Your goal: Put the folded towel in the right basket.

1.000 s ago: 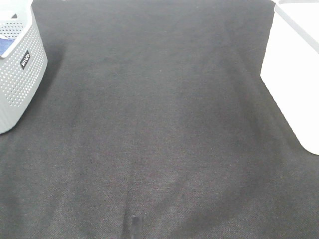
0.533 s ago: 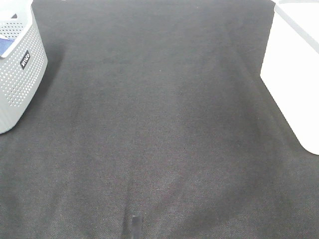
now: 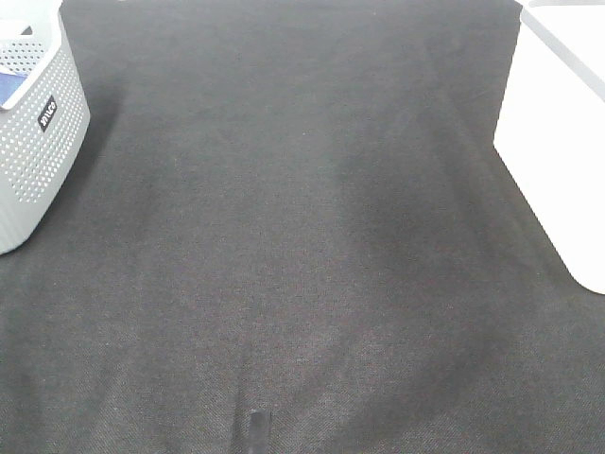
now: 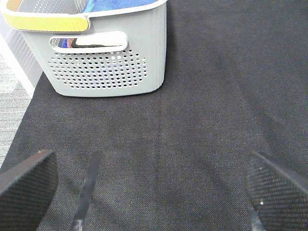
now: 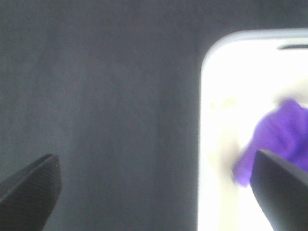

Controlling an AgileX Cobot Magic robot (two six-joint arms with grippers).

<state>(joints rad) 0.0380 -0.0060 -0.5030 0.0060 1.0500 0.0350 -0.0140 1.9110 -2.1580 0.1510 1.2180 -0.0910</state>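
A purple towel (image 5: 274,139) lies inside the white right basket (image 5: 216,144), seen blurred in the right wrist view. My right gripper (image 5: 154,192) is open and empty, above the black table beside that basket's near corner. The white basket also shows at the right edge of the high view (image 3: 558,142), where its inside is hidden. My left gripper (image 4: 151,192) is open and empty, well above the table in front of the grey left basket (image 4: 106,67). Neither gripper shows in the high view.
The grey perforated basket (image 3: 33,123) stands at the far left and holds something blue (image 4: 120,5). A black cloth (image 3: 302,236) covers the table. A thin dark strip (image 3: 255,430) lies near the front edge; it also shows in the left wrist view (image 4: 86,192).
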